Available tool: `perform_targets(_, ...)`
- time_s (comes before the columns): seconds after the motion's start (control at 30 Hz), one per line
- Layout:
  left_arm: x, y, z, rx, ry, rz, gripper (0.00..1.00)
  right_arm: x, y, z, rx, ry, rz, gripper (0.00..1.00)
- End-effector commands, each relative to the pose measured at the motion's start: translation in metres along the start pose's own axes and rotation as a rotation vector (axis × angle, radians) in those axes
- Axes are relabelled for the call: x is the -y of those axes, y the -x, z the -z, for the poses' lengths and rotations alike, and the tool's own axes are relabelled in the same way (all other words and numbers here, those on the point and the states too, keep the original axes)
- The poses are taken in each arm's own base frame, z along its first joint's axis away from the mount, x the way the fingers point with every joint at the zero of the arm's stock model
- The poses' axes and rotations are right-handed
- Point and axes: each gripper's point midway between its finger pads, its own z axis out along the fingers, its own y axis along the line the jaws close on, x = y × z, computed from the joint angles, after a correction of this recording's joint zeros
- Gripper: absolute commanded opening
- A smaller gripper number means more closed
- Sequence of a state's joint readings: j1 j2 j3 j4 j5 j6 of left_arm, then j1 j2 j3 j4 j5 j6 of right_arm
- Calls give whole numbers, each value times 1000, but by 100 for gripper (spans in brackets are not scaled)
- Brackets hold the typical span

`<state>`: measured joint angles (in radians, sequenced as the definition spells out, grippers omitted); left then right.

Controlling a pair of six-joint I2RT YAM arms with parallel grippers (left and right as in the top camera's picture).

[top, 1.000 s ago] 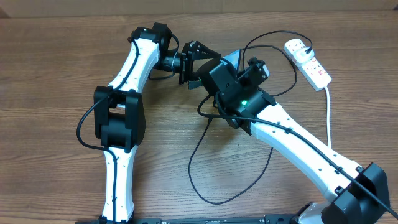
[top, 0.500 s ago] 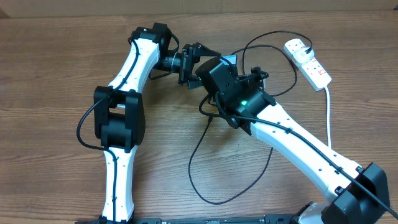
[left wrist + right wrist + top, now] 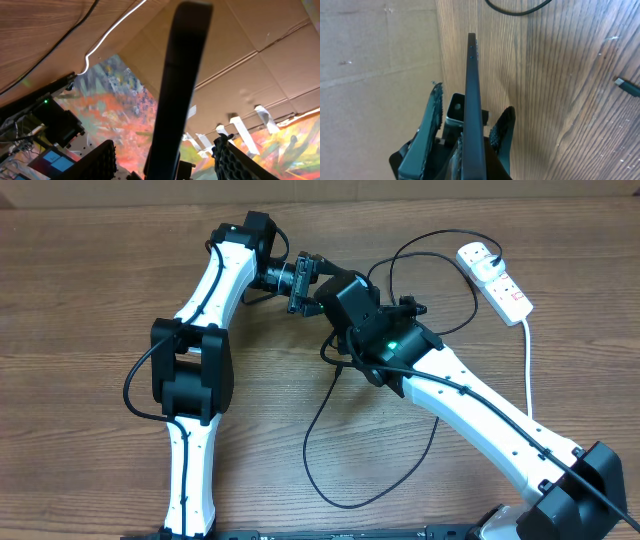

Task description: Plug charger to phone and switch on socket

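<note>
Table (image 3: 80,300): brown wood grain in every view. My left arm (image 3: 215,280) and right arm (image 3: 480,415): white links, black joints. Green LED (image 3: 392,345) lit on my right wrist. Socket (image 3: 497,277): white with red switch markings. Its cord (image 3: 528,370) is white. Charger cable (image 3: 306,450): thin, black. Plug (image 3: 627,86): black, paler tip. Phone (image 3: 474,100), seen edge-on: dark slate, near black in my left wrist view. My right fingers (image 3: 431,120): dark, greenish sheen, ribbed pads. My left pads (image 3: 232,160): black, fine knurled pattern. Behind them: tan cardboard (image 3: 260,30) and a mural (image 3: 115,100) splashed orange, green and blue.
</note>
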<state>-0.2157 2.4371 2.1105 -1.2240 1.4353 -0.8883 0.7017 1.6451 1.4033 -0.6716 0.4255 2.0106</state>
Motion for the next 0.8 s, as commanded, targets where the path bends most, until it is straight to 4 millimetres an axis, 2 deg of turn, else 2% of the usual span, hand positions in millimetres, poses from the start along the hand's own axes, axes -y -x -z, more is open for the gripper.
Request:
perform_targets(0.0, 5, 0, 2, 6, -2, 39, 58, -17, -1, 11, -10, 50, -69, 4)
perform_targets(0.2, 5, 0, 2, 6, -2, 57, 54, -6, 5, 10, 15, 8, -150, 4)
perform_targets(0.4, 5, 0, 2, 5, -2, 65, 47, -8, 4, 10, 11, 14, -153, 4)
perform_targets(0.6, 5, -1, 2, 5, -3, 65, 36, -10, 2, 10, 4, 23, -158, 4)
perform_targets(0.77, 5, -1, 2, 5, -3, 65, 34, -13, -5, 10, -32, 25, -167, 4)
